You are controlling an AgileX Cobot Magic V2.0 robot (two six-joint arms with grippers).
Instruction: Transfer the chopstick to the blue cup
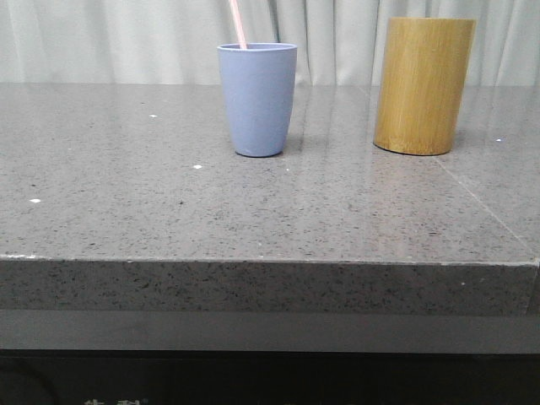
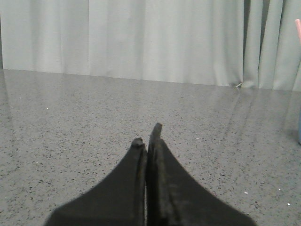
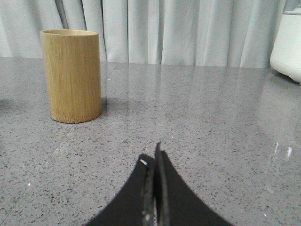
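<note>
The blue cup (image 1: 257, 99) stands upright at the middle back of the grey stone table (image 1: 253, 211). The pale pink chopstick (image 1: 238, 24) leans inside it, its upper part sticking out above the rim toward the left. In the left wrist view the chopstick's tip (image 2: 298, 28) and a sliver of the cup (image 2: 299, 129) show at the frame's edge. My left gripper (image 2: 147, 136) is shut and empty, low over bare table. My right gripper (image 3: 153, 157) is shut and empty too, some way from the bamboo holder.
A taller yellow-brown bamboo cylinder (image 1: 423, 84) stands right of the cup, also seen in the right wrist view (image 3: 71, 75). A white appliance (image 3: 288, 42) sits at the far right. Grey curtains (image 1: 126, 38) hang behind. The table's front edge (image 1: 253, 260) runs across.
</note>
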